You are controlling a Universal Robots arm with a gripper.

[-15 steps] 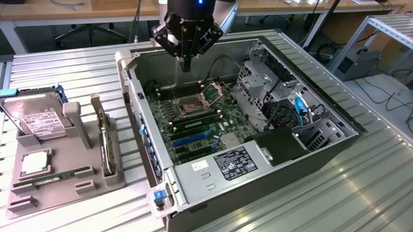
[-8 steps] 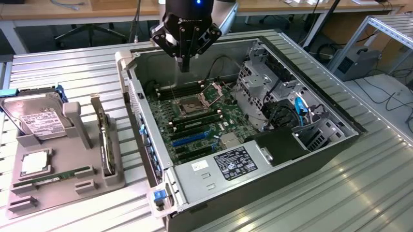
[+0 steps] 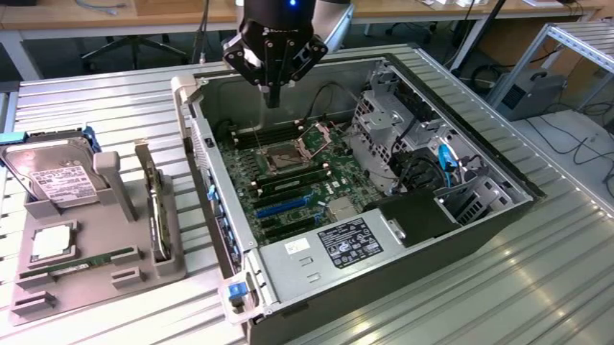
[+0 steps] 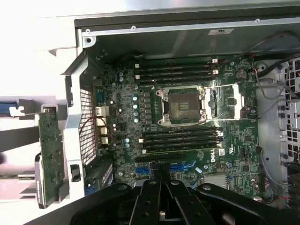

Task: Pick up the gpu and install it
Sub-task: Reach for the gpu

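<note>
The gpu point(image 3: 152, 205) is a thin card standing on edge in a slot of the grey holder point(image 3: 96, 287), left of the computer case in the exterior view. In the wrist view the gpu point(image 4: 50, 150) shows its circuit-board side just outside the case wall. My gripper point(image 3: 272, 99) hangs above the open case, over the far part of the motherboard point(image 3: 287, 172), well apart from the gpu. Its fingers are shut together with nothing between them. In the wrist view my gripper point(image 4: 161, 174) points down over the expansion slots point(image 4: 159, 159) of the motherboard point(image 4: 122, 101).
The open computer case point(image 3: 479, 144) lies on its side on the ribbed metal table. The holder also carries a hard drive point(image 3: 53, 176), a processor point(image 3: 50, 244) and a RAM stick point(image 3: 82, 262). Drive cages and cables point(image 3: 422, 158) fill the case's right half. The CPU socket point(image 4: 180, 105) stands open.
</note>
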